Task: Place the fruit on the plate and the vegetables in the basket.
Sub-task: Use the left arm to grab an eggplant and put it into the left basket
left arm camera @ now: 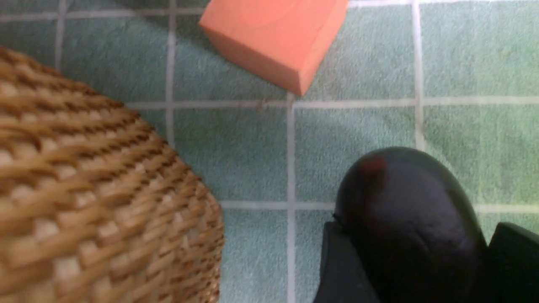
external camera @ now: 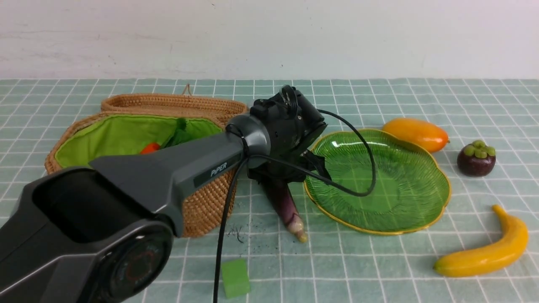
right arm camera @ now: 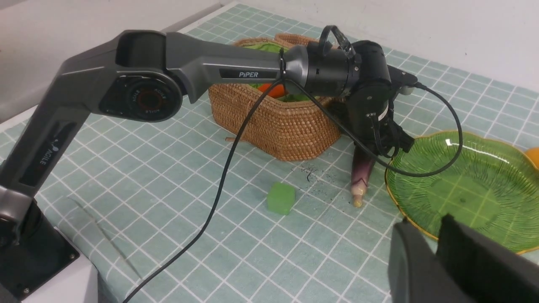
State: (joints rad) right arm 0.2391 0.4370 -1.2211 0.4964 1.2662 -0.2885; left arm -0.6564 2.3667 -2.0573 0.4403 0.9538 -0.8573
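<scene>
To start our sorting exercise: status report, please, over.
Left hand around eggplant, grip unclear. Right hand shut, empty. Basket alongside, nothing between.

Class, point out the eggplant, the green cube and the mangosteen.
eggplant (external camera: 283, 202), front view, on its purple body.
green cube (external camera: 236, 278), front view, middle of the block.
mangosteen (external camera: 476, 163), front view, dark skin below the cap.

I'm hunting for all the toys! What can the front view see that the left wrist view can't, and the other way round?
Only the front view: the long curved yellow banana, the round dark-purple mangosteen, the oval orange-yellow mango, the wide green glass plate, the small green cube and the orange-red carrot.
Only the left wrist view: the small orange-pink cube.
Both: the woven tan wicker basket, the long dark-purple eggplant and the teal checked tablecloth.
</scene>
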